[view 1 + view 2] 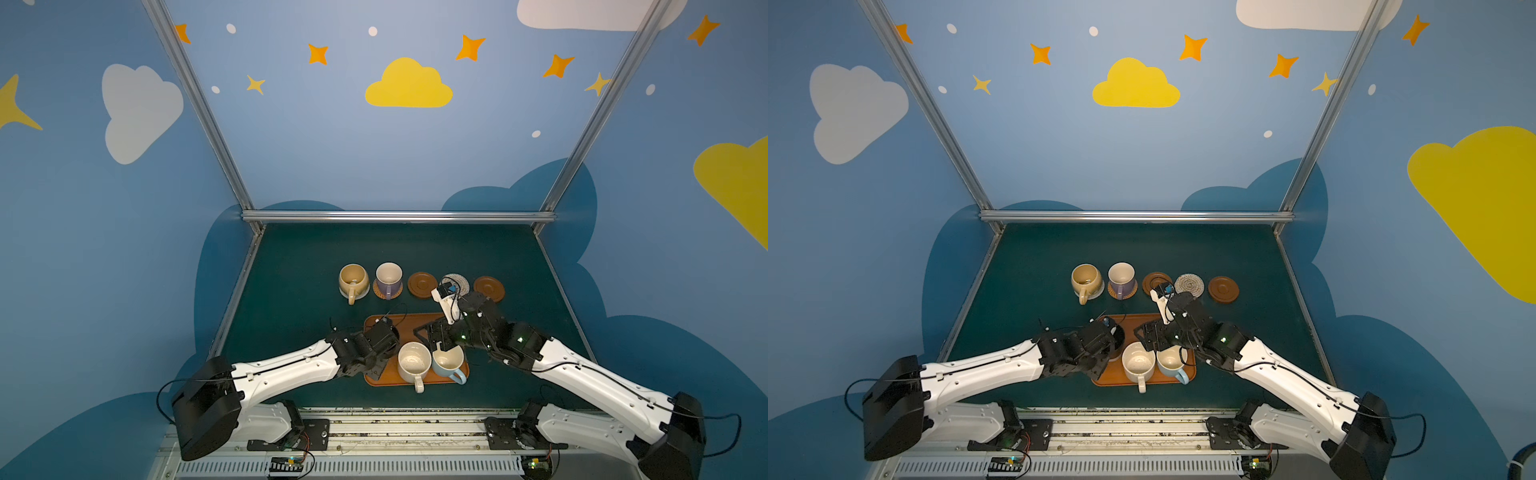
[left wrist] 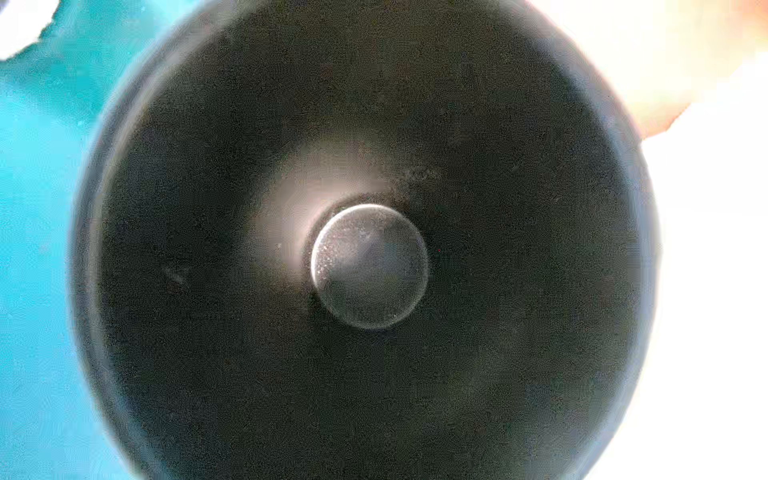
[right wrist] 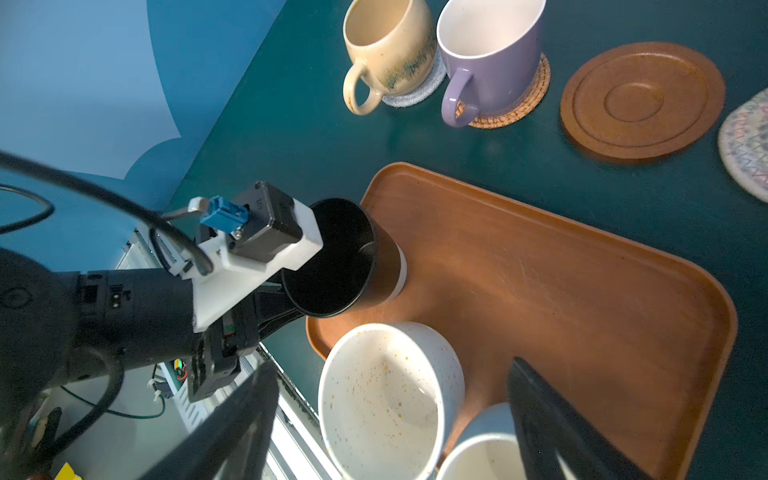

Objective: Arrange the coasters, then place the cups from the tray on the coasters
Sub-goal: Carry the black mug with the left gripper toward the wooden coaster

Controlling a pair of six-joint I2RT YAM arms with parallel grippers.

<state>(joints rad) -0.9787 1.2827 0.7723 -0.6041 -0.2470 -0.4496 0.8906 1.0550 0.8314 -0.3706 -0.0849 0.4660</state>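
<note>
Gripping the black mug (image 3: 353, 266), the left gripper (image 3: 274, 299) is clamping it at the left end of the tray (image 1: 409, 319), lower centre in both top views. The right gripper (image 3: 392, 365) is hanging open over the light blue mug (image 1: 449, 363).

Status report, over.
Left gripper: jaws shut on tilted black cup at tray corner. Right gripper: jaws open over cream cup. Three coasters bare; right arm near that route.

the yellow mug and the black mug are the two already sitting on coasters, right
Not the black mug: it is still on the tray. The yellow mug and the purple mug sit on coasters, as the right wrist view shows.
</note>
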